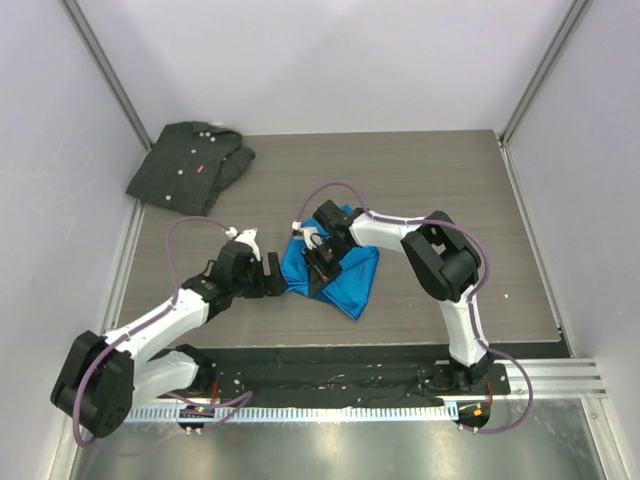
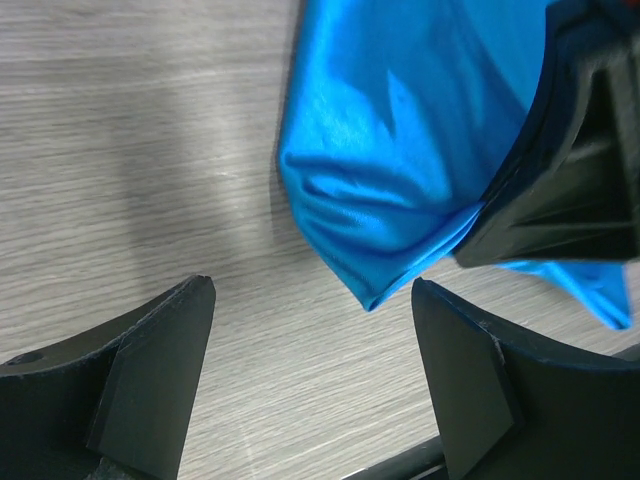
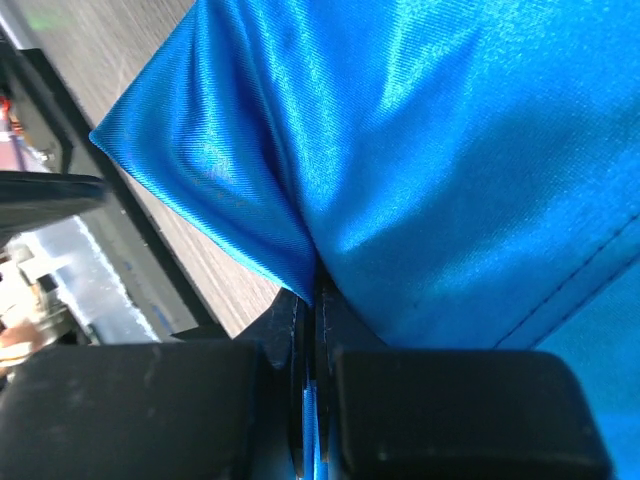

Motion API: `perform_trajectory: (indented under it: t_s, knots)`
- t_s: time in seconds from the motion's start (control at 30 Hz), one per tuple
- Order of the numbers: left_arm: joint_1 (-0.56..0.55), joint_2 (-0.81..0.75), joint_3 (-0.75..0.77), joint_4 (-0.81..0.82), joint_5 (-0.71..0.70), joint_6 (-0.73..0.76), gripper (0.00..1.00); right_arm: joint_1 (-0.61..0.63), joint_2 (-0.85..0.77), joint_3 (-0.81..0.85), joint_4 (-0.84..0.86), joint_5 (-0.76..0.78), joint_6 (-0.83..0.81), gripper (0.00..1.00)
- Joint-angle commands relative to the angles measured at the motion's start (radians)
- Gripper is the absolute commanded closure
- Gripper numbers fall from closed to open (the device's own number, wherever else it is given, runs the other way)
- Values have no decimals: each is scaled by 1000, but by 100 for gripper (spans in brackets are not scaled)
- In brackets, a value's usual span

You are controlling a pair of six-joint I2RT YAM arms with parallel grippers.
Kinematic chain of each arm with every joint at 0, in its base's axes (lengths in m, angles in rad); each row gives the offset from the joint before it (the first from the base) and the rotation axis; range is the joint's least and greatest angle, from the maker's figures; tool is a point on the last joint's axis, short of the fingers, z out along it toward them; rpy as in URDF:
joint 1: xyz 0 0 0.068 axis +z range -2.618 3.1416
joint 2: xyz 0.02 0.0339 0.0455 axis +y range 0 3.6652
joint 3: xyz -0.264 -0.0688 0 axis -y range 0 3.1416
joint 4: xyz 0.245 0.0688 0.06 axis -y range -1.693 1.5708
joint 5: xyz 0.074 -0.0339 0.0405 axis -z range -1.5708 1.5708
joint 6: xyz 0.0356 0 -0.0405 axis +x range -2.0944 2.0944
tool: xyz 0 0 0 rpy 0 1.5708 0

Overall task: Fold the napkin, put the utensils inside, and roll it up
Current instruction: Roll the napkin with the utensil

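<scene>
At center frame, the right gripper (image 1: 320,265) pinched a fold of the napkin (image 1: 352,282). The left gripper (image 1: 274,274), jaws apart, sat just left of it.

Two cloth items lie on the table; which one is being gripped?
The bright blue napkin, pinched in the right arm's jaws; the dark shirt lies untouched in the far left corner.

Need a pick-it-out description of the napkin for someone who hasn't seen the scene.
On the grey wood-grain table, look at its middle. The napkin is the crumpled cloth there, pinched in the right gripper. It is bright, shiny blue, unlike the dark shirt in the far left corner.
</scene>
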State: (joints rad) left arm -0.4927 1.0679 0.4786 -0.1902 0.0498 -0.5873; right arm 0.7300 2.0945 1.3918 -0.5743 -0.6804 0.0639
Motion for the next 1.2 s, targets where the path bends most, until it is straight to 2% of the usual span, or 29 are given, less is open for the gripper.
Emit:
perform_trajectory:
  t_s: [0.0,0.33,0.47,0.57,0.73,0.8,1.07,1.17]
  knots:
    - [-69,26,34,40,-93,56,15,-12,44,26,-58,-34,-1,99]
    - [-152,138,94,34,-169,127,16,-29,55,24,-65,-45,-4,99]
    - [-167,196,132,12,-202,149,20,-37,62,27,-67,-48,-1,99]
    - [-172,213,144,1,-205,152,28,-37,68,29,-67,-48,4,99]
    - [-199,175,109,40,-157,159,17,-43,73,32,-67,-45,5,99]
    - [-205,147,80,51,-154,153,16,-44,75,32,-67,-47,5,99]
    - [-207,165,84,32,-168,139,15,-46,75,30,-67,-45,7,99]
    - [-205,202,115,-1,-209,130,18,-44,78,32,-67,-48,7,99]
